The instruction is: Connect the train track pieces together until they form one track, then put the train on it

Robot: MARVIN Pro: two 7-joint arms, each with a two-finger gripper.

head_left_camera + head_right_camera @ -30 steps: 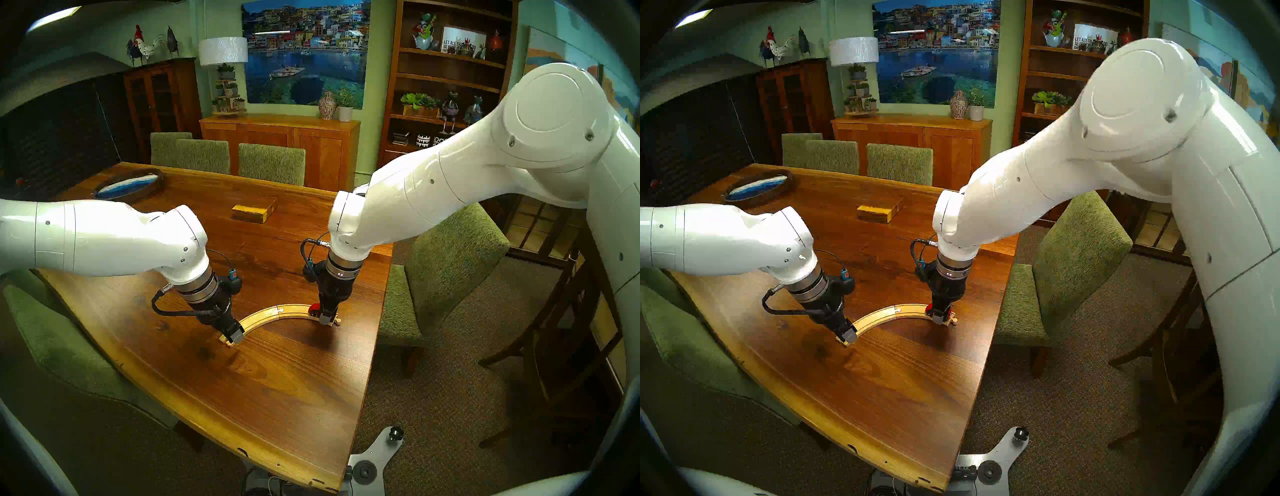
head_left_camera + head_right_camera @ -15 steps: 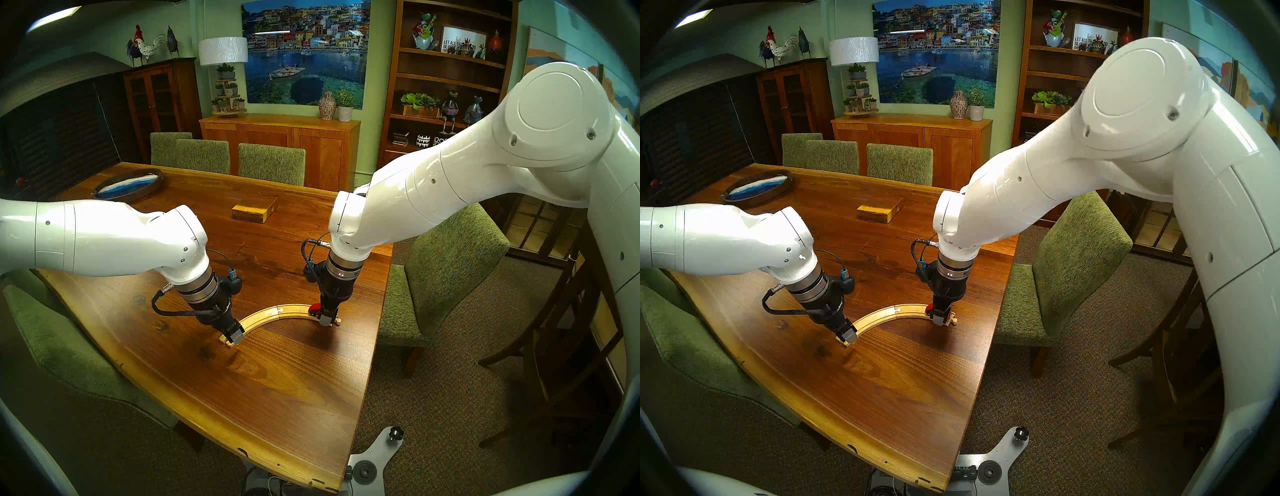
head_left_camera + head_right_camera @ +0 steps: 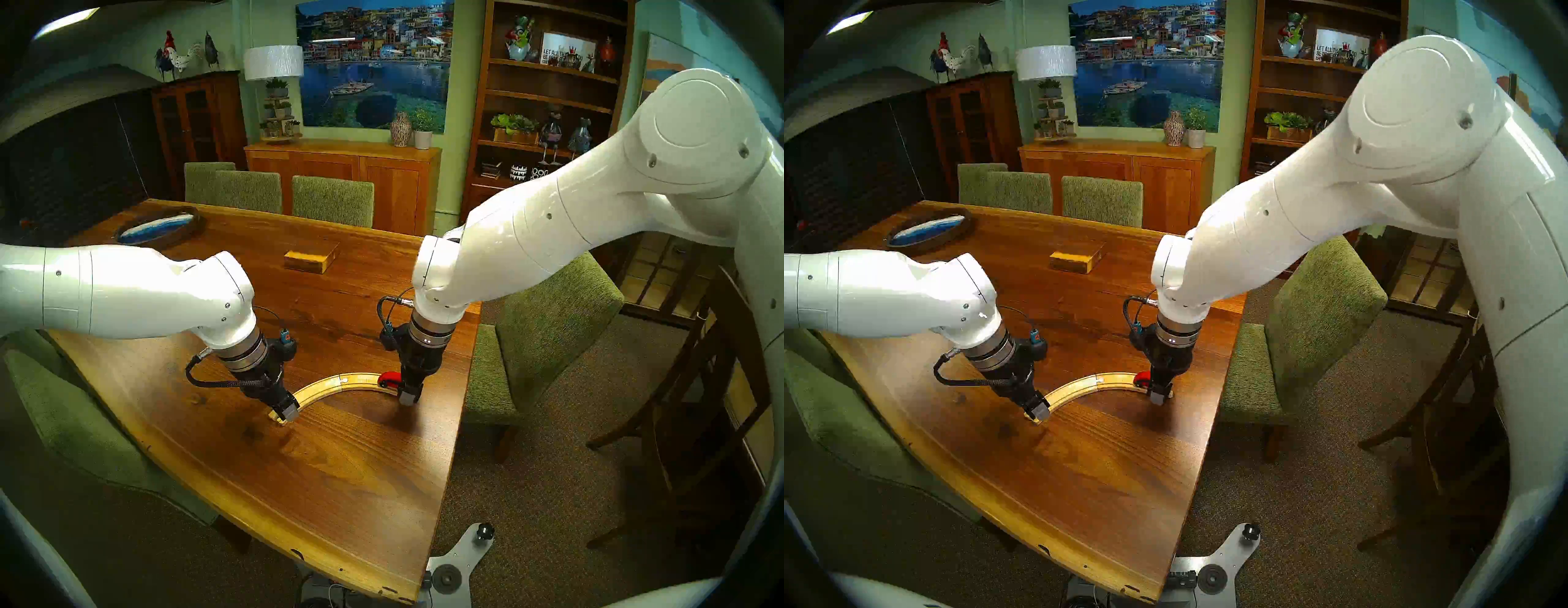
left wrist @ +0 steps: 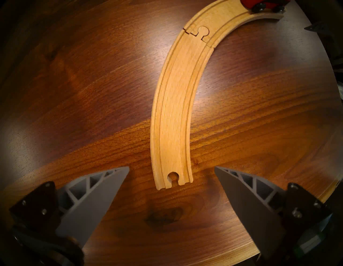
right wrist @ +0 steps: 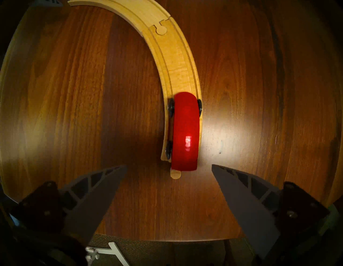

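Note:
The two pale wooden train track pieces lie joined as one curved track (image 3: 335,384) (image 3: 1089,382) on the table, the peg locked in its socket (image 4: 202,30). The red train (image 3: 389,378) (image 5: 185,130) stands on the track's right end, its body skewed toward the outer edge, and the end peg (image 5: 175,174) shows just behind it. My right gripper (image 5: 169,165) (image 3: 409,397) is open and just behind the train, apart from it. My left gripper (image 4: 171,167) (image 3: 288,414) is open, its fingers either side of the track's left end without touching it.
A rectangular wooden block (image 3: 312,260) lies mid-table and a dark oval tray (image 3: 159,227) sits at the far left. The table's right edge (image 3: 464,382) runs close to the train. A green chair (image 3: 547,331) stands beside that edge, and more chairs stand at the far side.
My right gripper has opened, let go of the train and drawn back a little to the right, so more of the train shows. The left arm and the track have not moved.

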